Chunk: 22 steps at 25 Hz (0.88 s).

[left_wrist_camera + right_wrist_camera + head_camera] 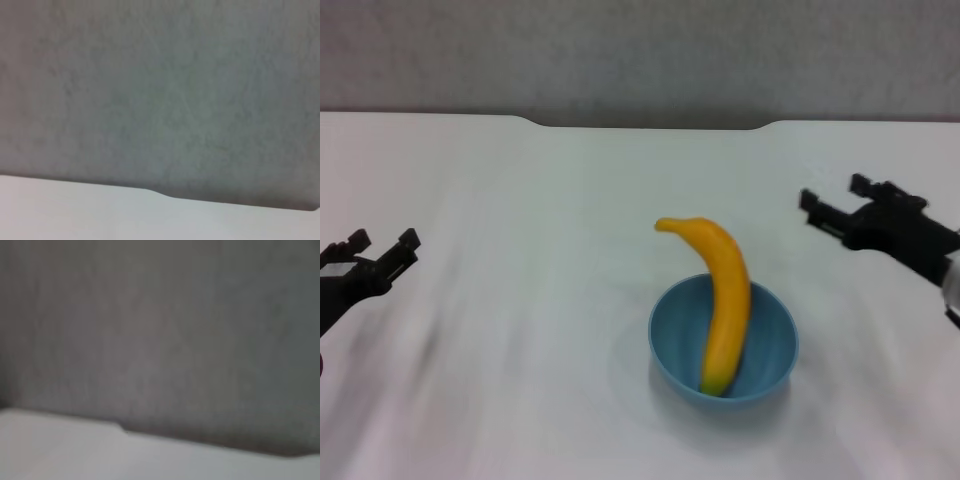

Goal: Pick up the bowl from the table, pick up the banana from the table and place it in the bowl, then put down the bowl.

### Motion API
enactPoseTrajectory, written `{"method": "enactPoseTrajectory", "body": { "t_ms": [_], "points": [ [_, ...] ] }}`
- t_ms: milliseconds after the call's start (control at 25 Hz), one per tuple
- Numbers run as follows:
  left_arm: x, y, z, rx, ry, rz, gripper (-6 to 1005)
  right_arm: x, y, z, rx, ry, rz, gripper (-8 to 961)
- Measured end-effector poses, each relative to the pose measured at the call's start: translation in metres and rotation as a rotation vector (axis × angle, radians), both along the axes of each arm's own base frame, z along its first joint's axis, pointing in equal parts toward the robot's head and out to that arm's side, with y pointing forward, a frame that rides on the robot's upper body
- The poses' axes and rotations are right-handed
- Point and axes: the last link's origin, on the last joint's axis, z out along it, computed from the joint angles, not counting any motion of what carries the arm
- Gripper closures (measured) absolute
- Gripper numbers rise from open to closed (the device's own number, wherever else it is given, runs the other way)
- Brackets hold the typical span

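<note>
A large, plain white flat tabletop (520, 300) fills the head view, with a shallow notch cut in its far edge at about 12 o'clock; behind it stands a mottled grey wall (640, 50). Both wrist views show only that wall above the tabletop's far edge and notch (neither shows its own claw).

Toward 5 o'clock from the middle of the tabletop sits a round, glossy light-blue bowl (770, 350), resting on the surface with no claw touching it. A single curved yellow-orange banana (725, 300) lies in the bowl: its lower end rests against the bowl's near inner wall at 6 o'clock, while its body leans up over the far rim and its tapered end curls out toward 11 o'clock, above the tabletop.

The right claw (830, 205), black, hangs at 3 o'clock, well apart from the bowl, its two fingers spread wide and holding nothing. The left claw (382, 245), also black, hangs at 9 o'clock near the tabletop's edge of view, well apart from the bowl too; its fingers stand parted and empty.
</note>
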Motion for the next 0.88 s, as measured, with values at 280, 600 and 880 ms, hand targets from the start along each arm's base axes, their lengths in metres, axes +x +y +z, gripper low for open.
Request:
{"method": "enactPoseTrajectory", "body": {
  "t_ms": [280, 600, 880],
  "points": [
    [-0.004, 0.000, -0.009, -0.010, 0.060, 0.014, 233, 0.039, -0.025, 0.011, 0.166, 0.153, -0.024, 120],
    [-0.017, -0.006, -0.022, -0.044, 0.197, 0.039, 233, 0.059, -0.024, -0.004, 0.128, 0.042, -0.075, 122],
    [-0.013, -0.007, -0.033, -0.082, 0.256, 0.005, 233, 0.070, -0.024, -0.007, 0.118, -0.022, -0.119, 123]
  ]
}}
